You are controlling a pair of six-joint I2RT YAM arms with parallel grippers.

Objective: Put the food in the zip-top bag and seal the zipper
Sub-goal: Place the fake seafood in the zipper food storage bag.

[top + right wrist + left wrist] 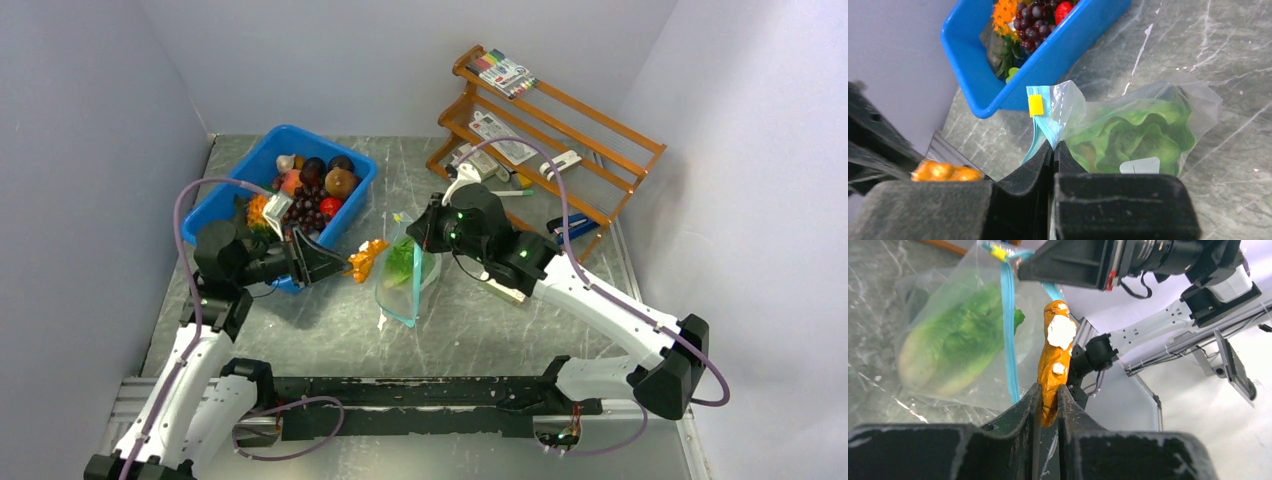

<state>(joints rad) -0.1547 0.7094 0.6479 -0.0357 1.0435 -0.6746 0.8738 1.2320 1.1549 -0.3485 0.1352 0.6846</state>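
Step in hand, by the look of it: getting the orange piece [1054,360] into the zip-top bag [1168,95].

To do it well:
- Bring the piece across from the left claw [1048,390] toward the raised mouth, aiming past the teal zipper [1008,330] rather than against it.
- Lead with the free end, jutting mostly beyond the fingertips.
- Lift the pinched lip a little with the right claw [1053,147] to gape the mouth; width of that mouth not clear from these views.
- Let go only once well inside, beside the lettuce [1133,135] already lying in the bag.
- Take care not to knock one claw against the other, both being near the opening.

Left claw: almost together, clamped on the lower end of the orange piece, touching nothing else. Bag mouth and zipper just ahead of the tips and a little to their left, as seen from its own camera.

Right claw: pressed fully together on the bag's top edge, right at the zipper, with the yellow tip [1035,105] just above the fingertips. Rest of the bag, lettuce and white label inside, spreading ahead and to the right of the pinch, seemingly down onto the table [1208,45]. Blue bin [1048,60] holding grapes [1030,27] and more food farther ahead, well beyond the tips.
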